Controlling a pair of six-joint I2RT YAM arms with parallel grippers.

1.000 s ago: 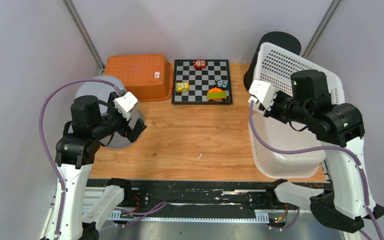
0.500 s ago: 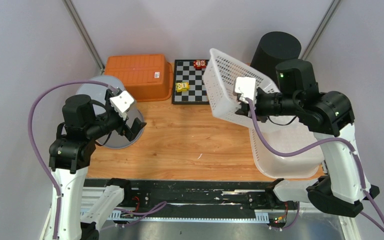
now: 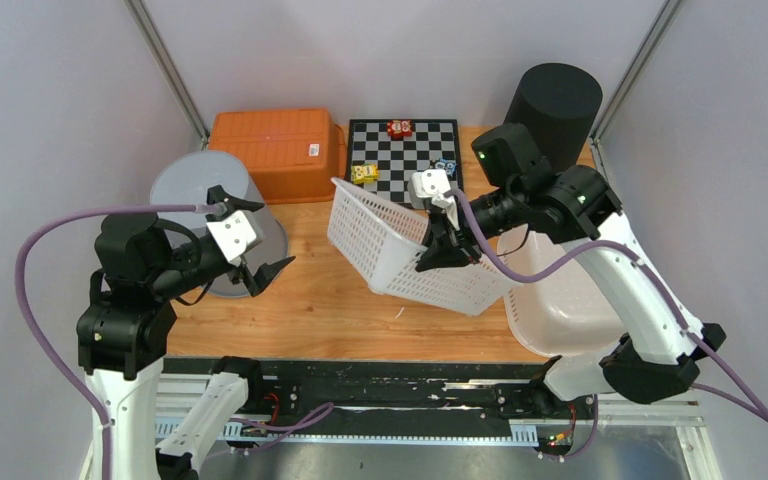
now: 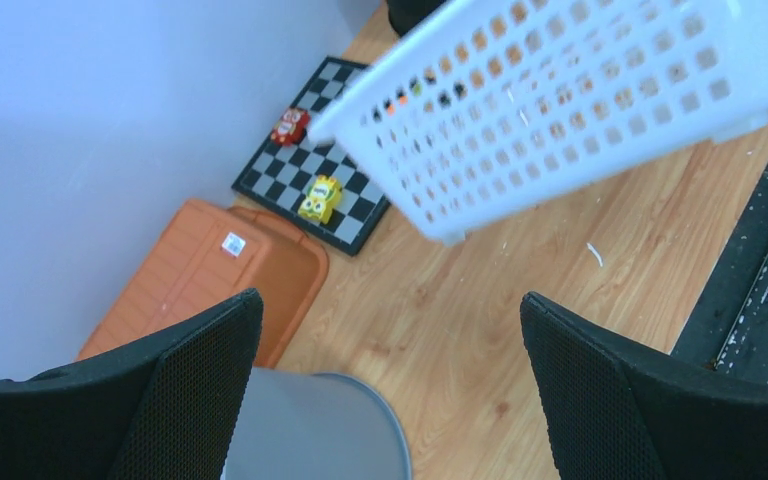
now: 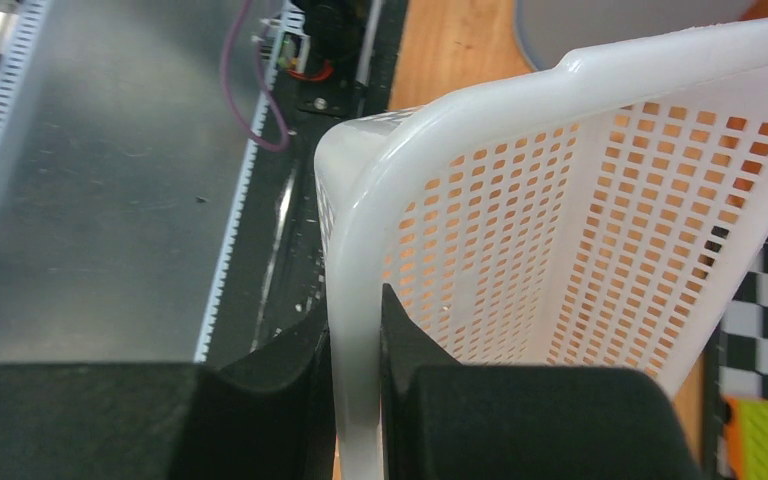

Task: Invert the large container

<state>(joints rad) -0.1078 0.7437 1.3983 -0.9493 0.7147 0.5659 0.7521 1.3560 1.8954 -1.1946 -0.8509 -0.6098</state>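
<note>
The large container is a white perforated basket. It hangs tilted over the middle of the table, its outer walls facing the top camera. My right gripper is shut on its rim. In the right wrist view the rim runs between the two black fingers of the right gripper. My left gripper is open and empty, left of the basket and apart from it. The left wrist view shows the basket ahead of the open left gripper.
A grey upturned bin sits under my left gripper. An upturned orange bin and a chessboard with small toys are at the back. A black cylinder is at the back right. A white tub is at the right.
My right arm has swung the basket from above the white tub leftward to the table's middle, tipping it over. My left arm has drawn back slightly.
</note>
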